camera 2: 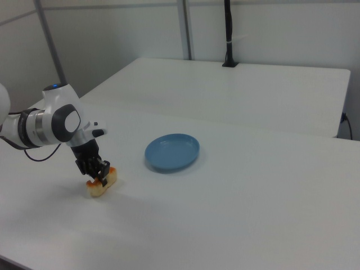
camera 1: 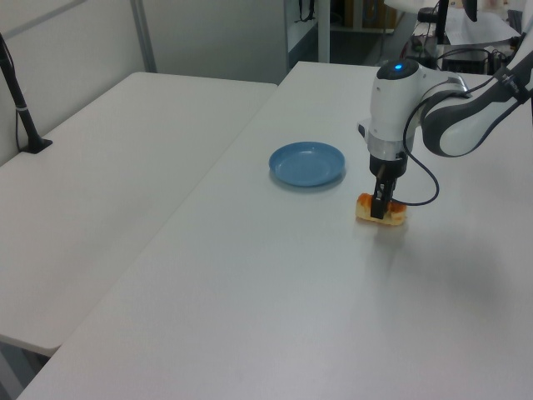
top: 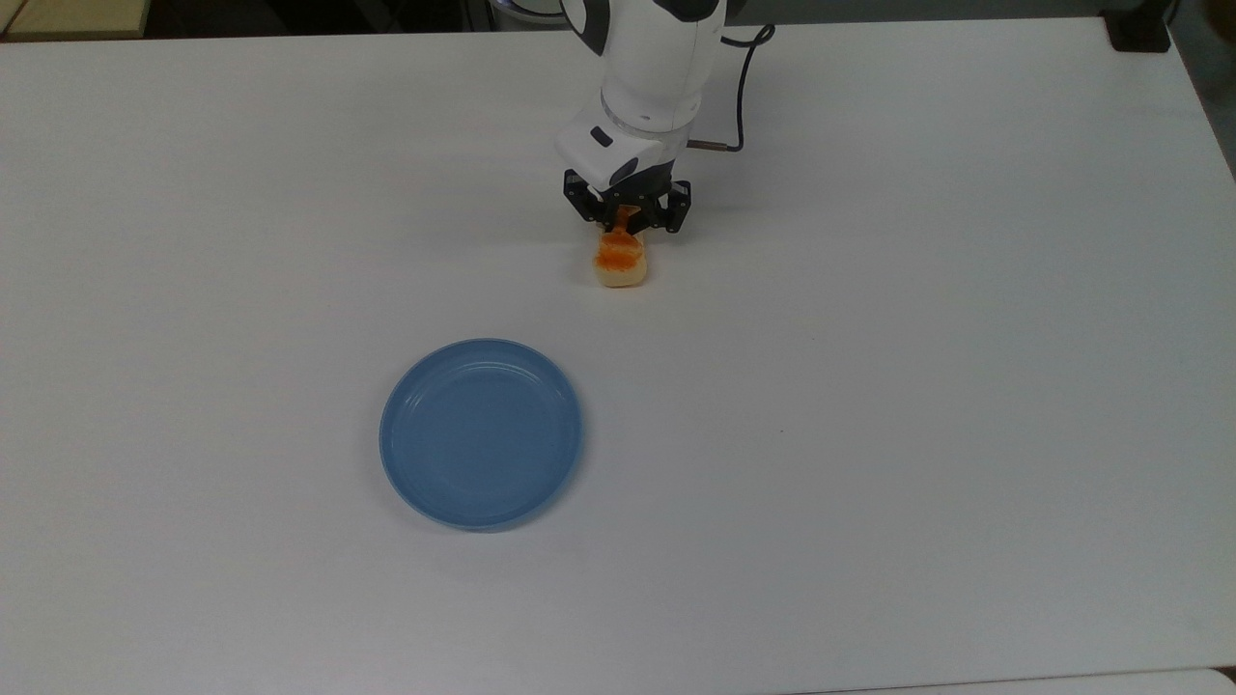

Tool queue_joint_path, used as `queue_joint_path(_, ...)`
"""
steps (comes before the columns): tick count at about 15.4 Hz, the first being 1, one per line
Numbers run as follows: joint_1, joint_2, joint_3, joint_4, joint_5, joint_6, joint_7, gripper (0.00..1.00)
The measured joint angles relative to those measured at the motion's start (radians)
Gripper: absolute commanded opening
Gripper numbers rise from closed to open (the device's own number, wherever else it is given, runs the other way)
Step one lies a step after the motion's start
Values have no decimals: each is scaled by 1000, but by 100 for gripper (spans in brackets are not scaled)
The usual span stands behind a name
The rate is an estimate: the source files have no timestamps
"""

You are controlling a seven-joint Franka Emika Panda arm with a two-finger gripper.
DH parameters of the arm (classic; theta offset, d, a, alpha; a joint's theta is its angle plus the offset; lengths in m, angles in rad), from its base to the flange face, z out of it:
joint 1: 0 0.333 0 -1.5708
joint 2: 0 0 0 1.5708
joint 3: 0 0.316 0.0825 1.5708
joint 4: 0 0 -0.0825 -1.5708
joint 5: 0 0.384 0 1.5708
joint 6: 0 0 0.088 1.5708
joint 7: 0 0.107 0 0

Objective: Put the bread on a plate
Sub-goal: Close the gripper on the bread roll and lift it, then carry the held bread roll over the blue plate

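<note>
**Gripper closed around the bread loaf, plate standing apart**

The small oblong bread loaf with a glossy orange-brown top and pale cream sides [top: 620, 263] lies on the white table [top: 917, 338], toward the table's far edge in the top view and about midway between that view's left and right edges. It rests flat on the surface, one end pointing toward the near edge in the top view.

The black two-finger gripper [top: 626, 220] of the white Franka arm [top: 652, 68] points straight down over the end of the loaf nearer the arm. Its fingers sit on either side of the loaf and press against its sides, so the gripper is clamped on the bread. In the left view the gripper [camera 1: 379, 208] comes down across the middle of the loaf [camera 1: 381, 212], cream ends showing to both sides of it. In the right view the gripper [camera 2: 99, 173] sits over the loaf [camera 2: 102, 184], which touches the table.

The round, plain light-blue plate with a shallow raised rim [top: 481, 432] stands on the same table, well apart from the bread, nearer the near edge in the top view and toward the top view's left of the loaf. It holds nothing. In the left view the plate [camera 1: 307, 163] lies to the left view's left of the gripper; in the right view the plate [camera 2: 172, 152] lies to the right view's right of the loaf.

A black cable [top: 742, 87] runs from the arm's wrist over the table.
</note>
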Motion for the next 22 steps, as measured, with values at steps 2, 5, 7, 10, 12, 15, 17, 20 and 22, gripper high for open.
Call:
queue_joint_path(2,-4,1,-1,28,0,0,2,18)
queue_joint_path(5,-21,3,-6,91,0,-3,4,18)
queue_joint_path(7,-39,24,-10,162,0,-44,4,18)
queue_joint_path(10,-80,120,-16,353,0,-145,4,19)
queue_joint_path(12,-107,203,-21,488,0,-196,-3,19)
queue_joint_path(15,-122,298,-35,618,0,-239,-6,19)
queue_joint_path(17,-122,341,-43,671,0,-263,-6,19)
queue_joint_path(20,-121,390,-51,740,0,-277,-6,19)
queue_joint_path(22,-122,415,-64,780,0,-281,-5,19)
